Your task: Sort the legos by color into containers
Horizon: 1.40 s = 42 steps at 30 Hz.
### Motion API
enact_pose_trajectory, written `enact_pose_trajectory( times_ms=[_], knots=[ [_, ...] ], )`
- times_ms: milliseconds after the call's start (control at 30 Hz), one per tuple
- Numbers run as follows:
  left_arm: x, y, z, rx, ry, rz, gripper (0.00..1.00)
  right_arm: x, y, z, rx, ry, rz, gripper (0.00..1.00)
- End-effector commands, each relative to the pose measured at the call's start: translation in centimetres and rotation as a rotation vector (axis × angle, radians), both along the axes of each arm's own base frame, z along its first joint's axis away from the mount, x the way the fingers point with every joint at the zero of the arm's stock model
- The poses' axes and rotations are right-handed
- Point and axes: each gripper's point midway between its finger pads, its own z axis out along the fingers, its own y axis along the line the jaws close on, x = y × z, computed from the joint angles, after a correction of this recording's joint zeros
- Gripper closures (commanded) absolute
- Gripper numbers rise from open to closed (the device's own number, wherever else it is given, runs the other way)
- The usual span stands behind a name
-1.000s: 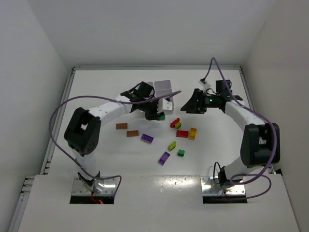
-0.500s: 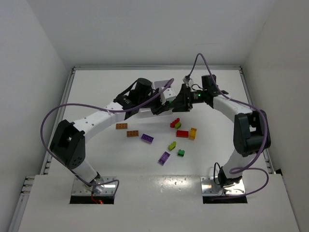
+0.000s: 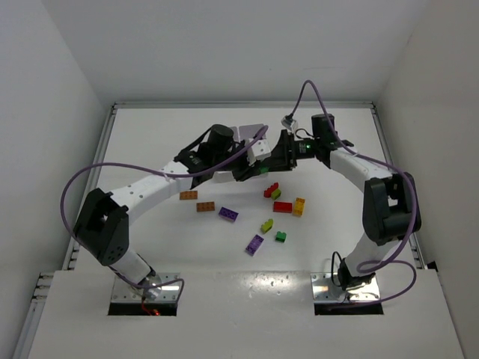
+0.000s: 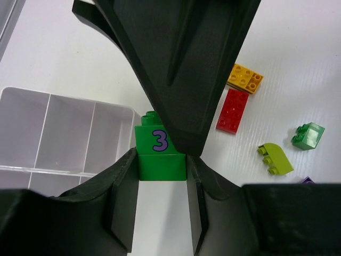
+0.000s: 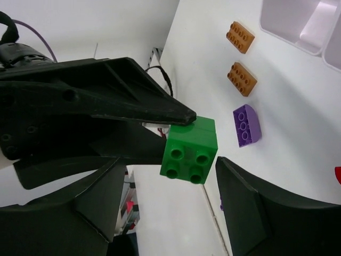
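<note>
The left gripper (image 4: pixel 161 162) is squeezing a green brick (image 4: pixel 160 146) tight between its 2 fingers (image 4: pixel 123 197). The brick has a purple 3 on its side. It has 4 round bumps on 1 face.

The right gripper (image 5: pixel 169 173) is nose to nose with the left one. Its 2 fingers are spread wide, and the green brick sits in the gap between them. 1 finger comes very near the brick, but I cannot tell if it touches.

In the top view, both grippers meet toward the back of the white table (image 3: pixel 150 149).

The containers (image 4: pixel 88 136) are a white box with little rooms. They sit just beside the held brick, on its left in the left wrist view.

The other legos lie on the table, nearer the arm bases. A red brick (image 4: pixel 233 110) has a yellow-orange brick (image 4: pixel 245 78) just beside its end. Near them are a lime brick (image 4: pixel 274 158) and a small green brick (image 4: pixel 307 136). Off to the left are 1 orange brick (image 3: pixel 188 195), a 2nd orange brick (image 3: pixel 205 206) and a purple brick (image 3: pixel 228 214). Another purple brick (image 3: pixel 254 244) lies nearest the bases.
</note>
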Motion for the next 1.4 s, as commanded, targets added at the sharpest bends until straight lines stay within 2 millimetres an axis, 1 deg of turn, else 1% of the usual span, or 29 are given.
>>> enact_pose_trajectory(
  times_ms=[0, 100, 200, 233, 300, 333, 367, 400, 433, 467, 500, 533, 567, 600, 633, 700, 733, 767, 800, 833, 867, 900, 967, 1000, 1067, 1167, 1233, 1267, 1367],
  knots=[
    [-0.8, -1.1, 3.5, -0.072, -0.070, -0.042, 0.96, -0.4, 0.5, 1.1, 0.011, -0.071, 0.037, 0.31],
    [-1.2, -1.4, 3.5, -0.072, -0.070, -0.053, 0.96, -0.5, 0.4, 0.6, 0.004, -0.063, 0.042, 0.34],
    [-1.4, -1.5, 3.9, -0.072, -0.087, -0.057, 0.96, -0.2, 0.4, 0.8, -0.001, -0.073, 0.035, 0.55],
    [-1.4, -1.5, 3.9, -0.072, -0.087, -0.057, 0.96, -0.2, 0.4, 0.8, -0.001, -0.073, 0.035, 0.70],
    [-1.3, -1.3, 3.4, -0.060, -0.091, -0.051, 0.96, 0.1, 0.2, 0.8, 0.000, -0.082, 0.026, 0.86],
    [-1.4, -0.9, 2.5, -0.035, -0.070, -0.041, 0.96, 0.3, -0.1, 0.8, 0.000, -0.082, 0.017, 0.92],
    [-1.4, -0.6, 2.8, -0.026, -0.083, -0.031, 0.96, 0.3, -0.2, 0.8, -0.001, -0.093, 0.019, 0.99],
    [-1.8, -0.2, 2.5, -0.015, -0.081, -0.035, 0.97, 0.3, -0.6, 0.7, -0.011, -0.094, 0.005, 1.00],
    [-2.1, 0.9, 1.1, 0.019, -0.051, -0.015, 0.97, 0.5, -1.1, 0.5, -0.015, -0.090, -0.008, 1.00],
    [-2.1, 2.0, 1.3, 0.028, -0.065, 0.001, 0.97, 0.4, -1.5, 0.7, -0.015, -0.093, -0.017, 1.00],
    [-2.7, 2.4, 0.7, 0.041, -0.050, 0.000, 0.97, 0.1, -2.3, 0.7, -0.020, -0.090, -0.035, 1.00],
    [-3.2, 3.7, -0.9, 0.088, -0.031, 0.007, 0.97, 0.3, -2.8, 0.7, -0.034, -0.114, -0.046, 1.00],
    [-3.7, 4.2, -1.4, 0.106, -0.023, 0.001, 0.97, 0.0, -3.3, 0.4, -0.041, -0.110, -0.052, 1.00],
    [-4.0, 5.0, -1.3, 0.118, -0.029, 0.021, 0.97, 0.3, -3.9, -0.2, -0.069, -0.112, -0.071, 1.00],
    [-4.4, 5.4, -1.8, 0.132, -0.025, 0.016, 0.97, -0.4, -4.9, -0.8, -0.099, -0.068, -0.089, 1.00],
    [-4.8, 6.4, -3.3, 0.166, 0.007, 0.031, 0.97, -0.5, -6.6, -2.8, -0.202, -0.115, -0.094, 1.00],
    [-5.2, 6.7, -3.5, 0.173, 0.016, 0.030, 0.97, -1.7, -7.6, -3.9, -0.253, -0.056, -0.096, 1.00],
    [-5.3, 6.8, -3.9, 0.179, 0.023, 0.030, 0.97, -2.0, -8.2, -4.6, -0.307, -0.071, -0.092, 1.00],
    [-5.6, 6.7, -4.4, 0.184, 0.042, 0.017, 0.97, -2.0, -10.0, -6.8, -0.441, -0.090, -0.109, 1.00],
    [-5.6, 6.7, -4.7, 0.190, 0.049, 0.017, 0.97, -2.2, -11.1, -7.9, -0.524, -0.081, -0.124, 1.00],
    [-5.6, 6.5, -5.8, 0.205, 0.078, 0.006, 0.97, -2.2, -12.3, -9.1, -0.611, -0.070, -0.148, 1.00],
    [-5.2, 6.2, -5.7, 0.208, 0.081, 0.006, 0.93, -2.4, -14.4, -10.5, -0.746, -0.076, -0.181, 1.00],
    [-4.9, 5.7, -6.5, 0.221, 0.125, 0.003, 0.89, -2.9, -16.4, -11.7, -0.852, -0.067, -0.199, 1.00],
    [-4.4, 5.2, -7.4, 0.245, 0.165, 0.006, 0.87, -3.4, -17.4, -12.5, -0.918, -0.044, -0.206, 1.00],
    [-4.3, 4.4, -8.3, 0.251, 0.217, -0.015, 0.80, -4.0, -18.7, -13.2, -0.990, -0.039, -0.193, 1.00],
    [-3.5, 3.5, -10.0, 0.279, 0.265, -0.026, 0.77, -4.5, -20.0, -14.0, -1.067, -0.036, -0.186, 0.98],
    [-3.0, 2.9, -10.4, 0.282, 0.271, -0.040, 0.74, -4.5, -20.4, -14.3, -1.089, -0.027, -0.186, 0.94],
    [-3.1, 3.0, -11.9, 0.304, 0.300, -0.041, 0.72, -4.5, -20.5, -14.3, -1.098, -0.027, -0.188, 0.93],
    [-2.6, 2.6, -13.1, 0.322, 0.311, -0.048, 0.71, -4.7, -20.5, -14.8, -1.100, -0.010, -0.178, 0.86]
  ],
)
